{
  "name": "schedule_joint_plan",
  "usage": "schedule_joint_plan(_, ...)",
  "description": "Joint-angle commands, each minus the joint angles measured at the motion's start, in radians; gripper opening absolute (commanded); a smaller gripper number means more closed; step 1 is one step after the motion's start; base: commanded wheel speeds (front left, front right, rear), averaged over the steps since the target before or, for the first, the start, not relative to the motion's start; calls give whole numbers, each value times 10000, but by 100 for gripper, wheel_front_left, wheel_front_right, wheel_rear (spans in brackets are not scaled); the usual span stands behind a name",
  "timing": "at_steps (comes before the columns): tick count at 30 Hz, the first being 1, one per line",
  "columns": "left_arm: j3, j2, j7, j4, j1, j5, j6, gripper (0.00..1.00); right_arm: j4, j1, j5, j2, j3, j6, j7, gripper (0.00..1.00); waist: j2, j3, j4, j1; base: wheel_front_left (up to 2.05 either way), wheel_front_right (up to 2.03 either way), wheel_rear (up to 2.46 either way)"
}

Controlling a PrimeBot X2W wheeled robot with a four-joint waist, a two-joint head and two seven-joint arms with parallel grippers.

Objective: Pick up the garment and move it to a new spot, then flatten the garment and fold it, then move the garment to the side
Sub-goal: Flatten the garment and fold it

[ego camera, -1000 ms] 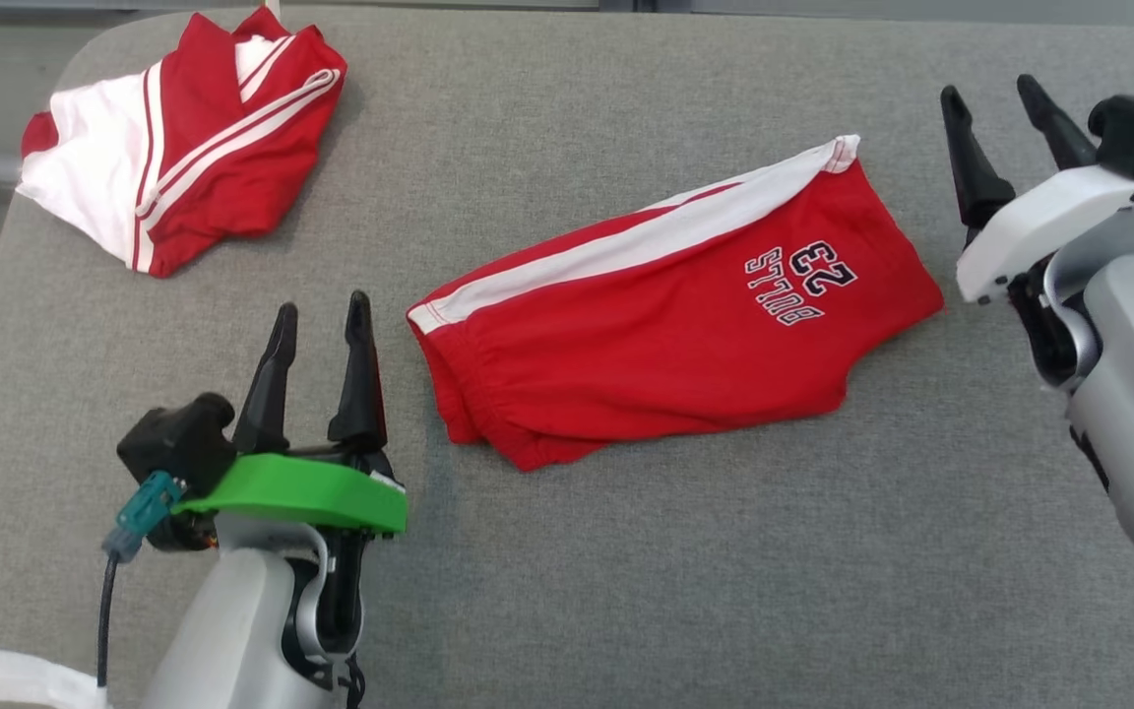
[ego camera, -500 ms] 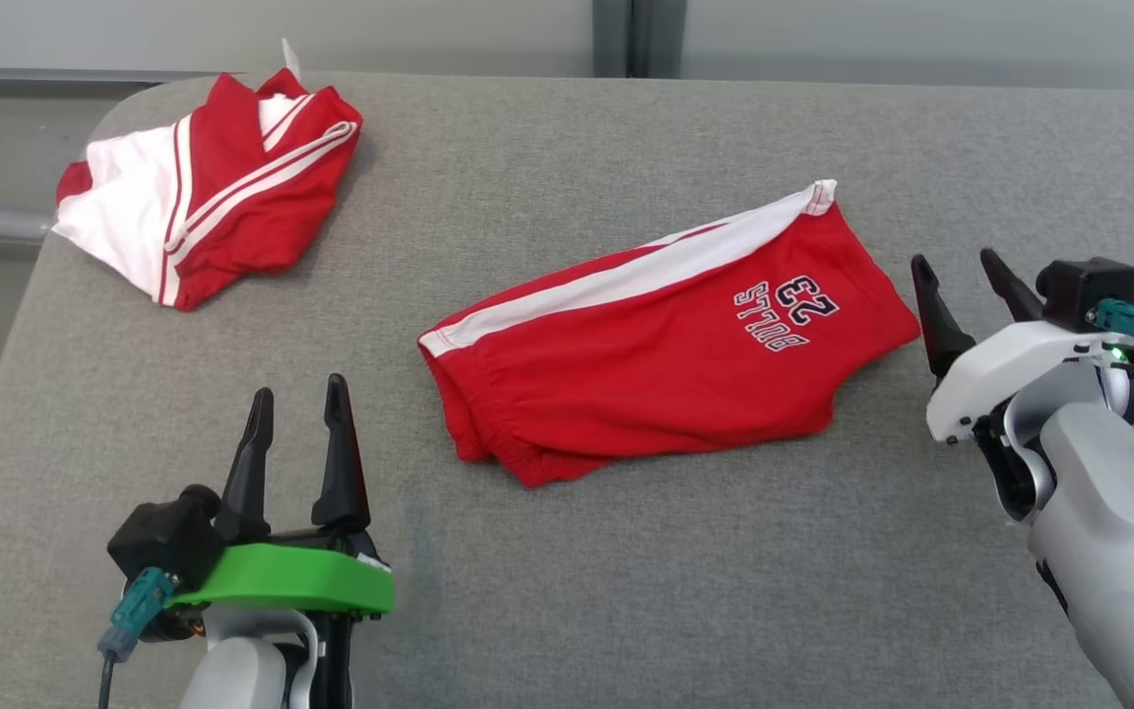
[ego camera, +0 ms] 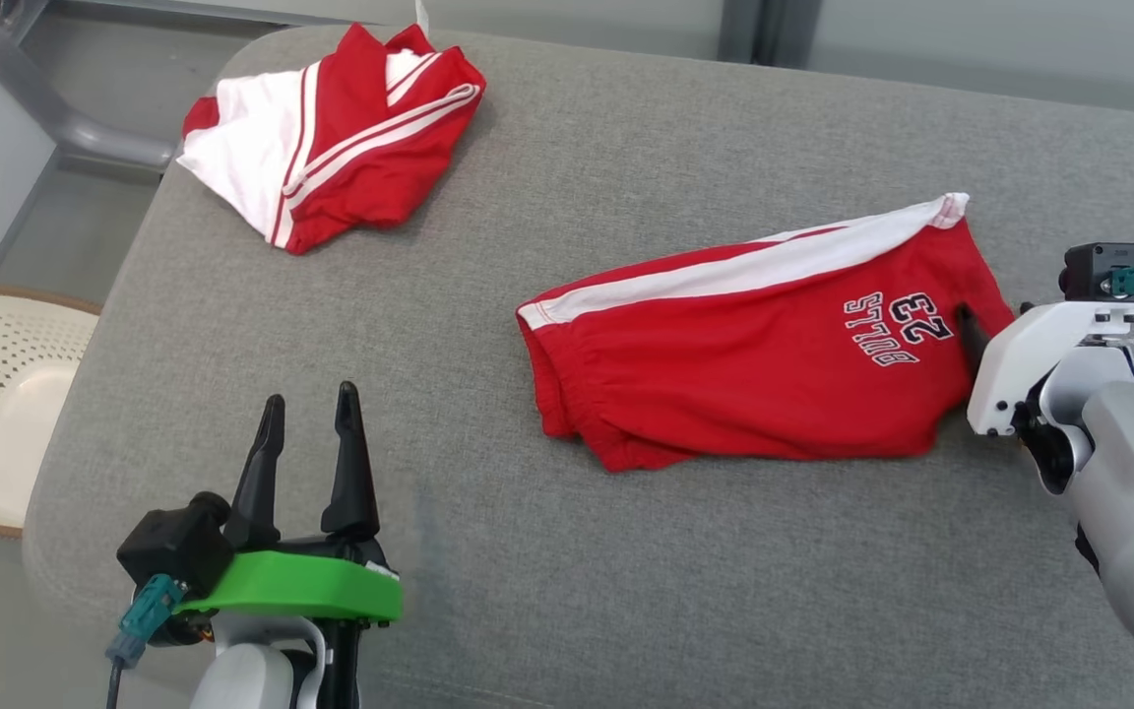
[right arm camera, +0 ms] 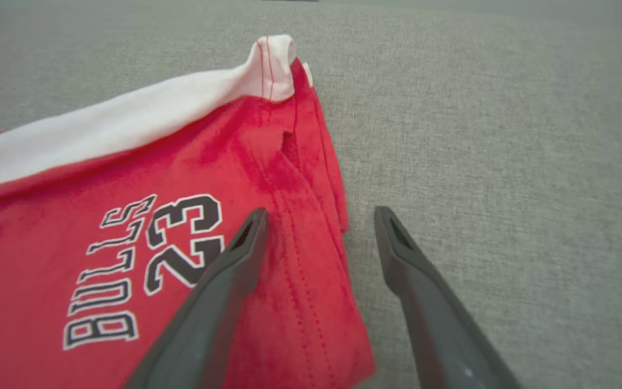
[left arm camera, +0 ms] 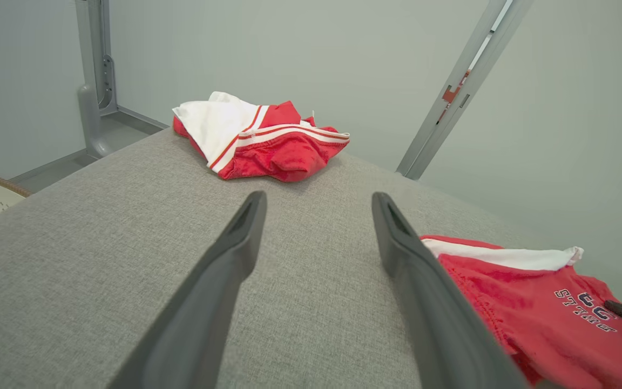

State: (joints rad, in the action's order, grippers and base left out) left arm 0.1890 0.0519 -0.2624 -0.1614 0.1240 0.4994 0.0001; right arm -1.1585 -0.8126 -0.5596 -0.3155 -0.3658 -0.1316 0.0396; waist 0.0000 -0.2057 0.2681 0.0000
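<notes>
Head view: doubled red shorts [ego camera: 754, 354] lie at three o'clock on the counter [ego camera: 488, 551]. Right end effector [right arm camera: 320, 212] open, astride their edge; left end effector [ego camera: 311, 394] open at seven o'clock. Folding looks unfinished; straightening, folding and moving aside remain.

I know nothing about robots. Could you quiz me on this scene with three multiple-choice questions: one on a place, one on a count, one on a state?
1. Where is the right tool?
A) astride the edge of the red shorts, by the BULLS 23 print
B) above a basket
C) down on the floor

2. How many red-and-white garments lie on the grey surface?
A) one
B) two
C) four

3. How does the left tool stand?
A) shut on cloth
B) open, holding nothing
C) shut and empty

Answers:
1 A: one prong is over the shorts, the other over bare grey surface.
2 B: the shorts and a bundled garment at the far corner.
3 B: its prongs stand apart with nothing but grey surface between them.
</notes>
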Motion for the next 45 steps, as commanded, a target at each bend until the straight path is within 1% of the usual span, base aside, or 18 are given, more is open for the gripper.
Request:
schedule_joint_plan(1,-33,-7,-35,26,-120,14,-33,100,-159,-106,-141,-31,-34,15,-268,100,0,-112,220,0,0,0,0)
schedule_joint_plan(5,15,-11,-35,51,-146,152,37,100,-382,-151,-558,81,-149,9,-1178,100,0,-115,278,0,0,0,0)
schedule_joint_plan(6,25,-12,-35,58,-151,188,62,100,-370,-118,-667,112,-177,8,-1337,93,0,-110,271,0,0,0,0)
schedule_joint_plan(7,28,-13,-35,64,-160,222,77,100,-329,-68,-779,139,-237,6,-1489,54,0,-102,255,0,0,0,0)
schedule_joint_plan(8,38,-12,-35,70,-163,234,100,100,-292,-10,-907,159,-283,6,-1644,42,0,-96,230,0,0,0,0)
schedule_joint_plan(9,49,-12,-35,74,-161,248,100,100,-248,32,-977,175,-326,6,-1738,34,0,-95,202,0,0,0,0)
schedule_joint_plan(11,71,-11,-35,90,-143,268,115,100,-80,107,-1199,213,-405,6,-1813,4,0,-87,123,0,0,0,0)
schedule_joint_plan(12,72,-10,-35,96,-131,255,127,100,32,123,-1289,214,-459,8,-1786,0,0,-85,66,0,0,0,0)
schedule_joint_plan(19,-1,-5,-35,115,-134,71,133,100,521,87,-1580,-13,-784,17,-1059,0,0,32,-421,0,0,0,0)
schedule_joint_plan(25,-98,-4,-35,134,-235,-159,85,100,1037,284,-1948,-237,-1061,17,-389,0,0,259,-1171,0,0,0,0)
schedule_joint_plan(32,-147,-3,-35,59,-262,-483,-12,100,1651,1120,-2494,-373,-1161,15,582,0,0,389,-2115,0,0,0,0)
schedule_joint_plan(36,-158,-2,-35,19,-225,-589,-40,100,1837,1629,-2695,-439,-1121,15,1206,0,0,377,-2519,0,0,0,0)
schedule_joint_plan(40,-160,-2,-35,-9,-205,-642,-74,100,1856,2005,-2857,-443,-965,15,1619,0,0,370,-2741,0,0,0,0)
schedule_joint_plan(45,-164,-2,-35,-59,-166,-680,-81,100,1862,2240,-2993,-435,-837,15,1853,0,0,361,-2847,0,0,0,0)
